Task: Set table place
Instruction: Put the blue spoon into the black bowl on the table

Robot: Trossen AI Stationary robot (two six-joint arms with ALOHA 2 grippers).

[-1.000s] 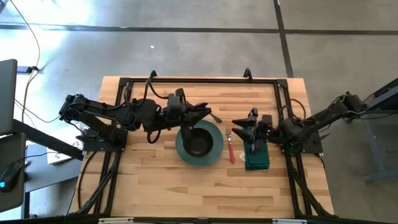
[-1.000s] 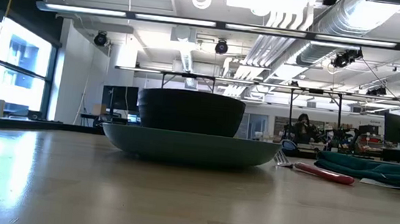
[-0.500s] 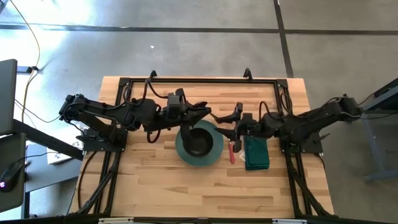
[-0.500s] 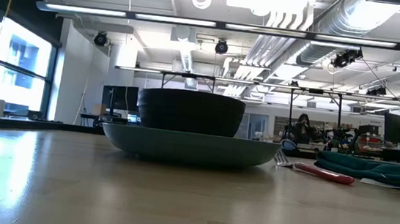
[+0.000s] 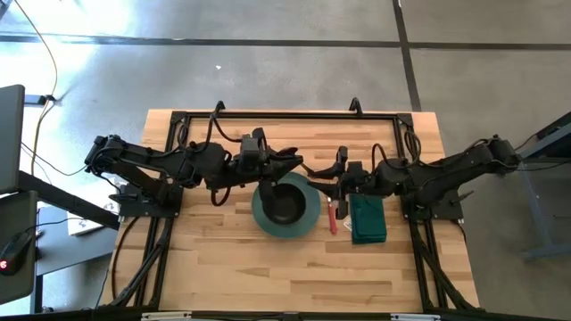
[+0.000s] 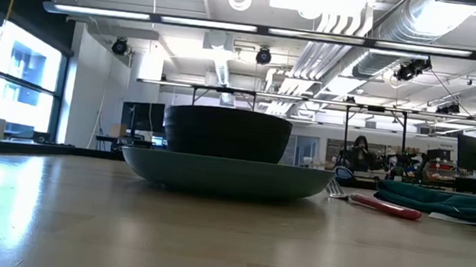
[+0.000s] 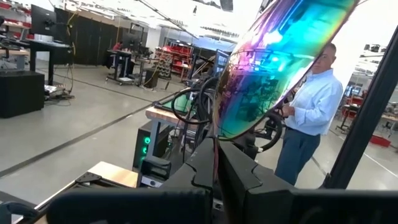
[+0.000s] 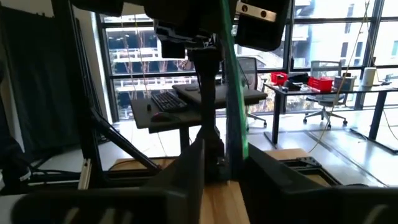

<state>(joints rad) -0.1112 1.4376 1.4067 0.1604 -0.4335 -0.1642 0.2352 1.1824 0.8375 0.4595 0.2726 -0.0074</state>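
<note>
On the light-wood table (image 5: 223, 259) a black bowl (image 5: 285, 203) sits in a teal plate (image 5: 260, 214). To their right a red-handled fork (image 5: 333, 217) lies flat beside a folded green napkin (image 5: 368, 221). My left gripper (image 5: 287, 162) hovers over the plate's far edge, shut on an iridescent spoon (image 7: 280, 56). My right gripper (image 5: 328, 176) is just right of it, above the fork's far end, slightly open and closing on the same spoon, seen edge-on. Neither gripper shows in the low view. My left gripper pinches the spoon's handle (image 7: 216, 146) between its two fingers, level from the table's left. The spoon's bowl sticks out past the fingertips, lifted clear of the table. My right gripper has the spoon between its two fingers, not yet shut, level from the table's right. The spoon runs out past the fingertips, clear of the table; which part is between them I cannot tell.
A black rail frame (image 5: 285, 116) runs around the tabletop, with both arm bases on it. Bare wood lies in front of the plate (image 5: 285, 276). The wrist views show a person (image 7: 311, 118) and desks beyond the table.
My right gripper has moved from above the napkin toward the table's left, coming close to my left gripper beside the plate, then kept still. My left gripper, the plate, the bowl, the fork and the napkin have stayed where they were.
</note>
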